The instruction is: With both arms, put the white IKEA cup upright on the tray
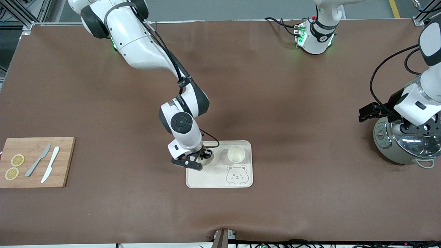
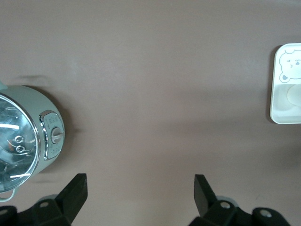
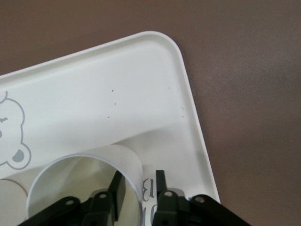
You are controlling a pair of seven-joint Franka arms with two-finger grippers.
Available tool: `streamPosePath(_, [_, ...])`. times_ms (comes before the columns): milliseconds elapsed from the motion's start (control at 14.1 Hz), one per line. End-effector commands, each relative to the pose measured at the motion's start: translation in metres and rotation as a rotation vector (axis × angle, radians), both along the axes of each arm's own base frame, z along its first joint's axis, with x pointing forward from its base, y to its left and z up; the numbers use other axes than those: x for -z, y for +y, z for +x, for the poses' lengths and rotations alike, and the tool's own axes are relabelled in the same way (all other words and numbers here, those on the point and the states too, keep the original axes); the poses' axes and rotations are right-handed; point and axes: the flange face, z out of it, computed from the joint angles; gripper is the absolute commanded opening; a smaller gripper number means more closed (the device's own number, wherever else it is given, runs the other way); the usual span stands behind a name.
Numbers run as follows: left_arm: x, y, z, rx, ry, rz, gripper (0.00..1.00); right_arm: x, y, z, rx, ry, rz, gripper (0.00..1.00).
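The cream tray [image 1: 220,179] with the grey bear face lies mid-table, also seen in the right wrist view [image 3: 117,84] and the left wrist view [image 2: 282,115]. One white cup [image 1: 236,154] stands upright on it. A second white cup [image 3: 134,165] stands upright beside it, toward the right arm's end of the tray. My right gripper [image 1: 206,155] [image 3: 138,186] straddles this cup's wall, one finger inside and one outside, with small gaps on both sides. My left gripper [image 1: 370,113] [image 2: 141,188] is open and empty, waiting over bare table beside the cooker.
A silver cooker pot [image 1: 403,144] [image 2: 23,141] with a glass lid sits at the left arm's end. A wooden cutting board [image 1: 36,162] with two lemon slices, a grey knife and a white knife lies at the right arm's end.
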Motion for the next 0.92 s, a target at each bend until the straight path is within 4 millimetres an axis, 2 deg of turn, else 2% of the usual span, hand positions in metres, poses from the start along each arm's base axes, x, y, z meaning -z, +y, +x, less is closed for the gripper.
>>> streamPosePath(0, [-0.002, -0.009, -0.005, 0.002, -0.004, 0.045, 1.0, -0.02, -0.004, 0.005, 0.008, -0.022, -0.004, 1.0])
streamPosePath(71, [-0.002, -0.012, -0.006, 0.015, -0.004, 0.045, 1.0, -0.022, -0.003, 0.003, 0.008, -0.01, -0.01, 1.0])
streamPosePath(212, [-0.009, -0.008, -0.008, 0.063, -0.014, 0.037, 1.0, -0.054, 0.0, -0.005, 0.003, 0.028, -0.028, 1.0])
streamPosePath(354, [-0.022, 0.006, -0.013, 0.088, -0.029, 0.014, 1.0, -0.107, -0.005, -0.015, 0.007, 0.076, -0.047, 1.0])
streamPosePath(566, [-0.028, 0.007, -0.015, 0.025, -0.037, -0.038, 1.0, -0.195, -0.026, -0.034, 0.01, 0.13, -0.063, 1.0])
streamPosePath(707, [-0.028, 0.005, -0.014, 0.047, -0.044, -0.029, 1.0, -0.248, -0.041, -0.05, 0.013, 0.151, -0.064, 1.0])
streamPosePath(848, [-0.026, -0.004, -0.008, 0.06, -0.07, -0.027, 1.0, -0.29, -0.059, -0.061, 0.022, 0.158, -0.062, 1.0])
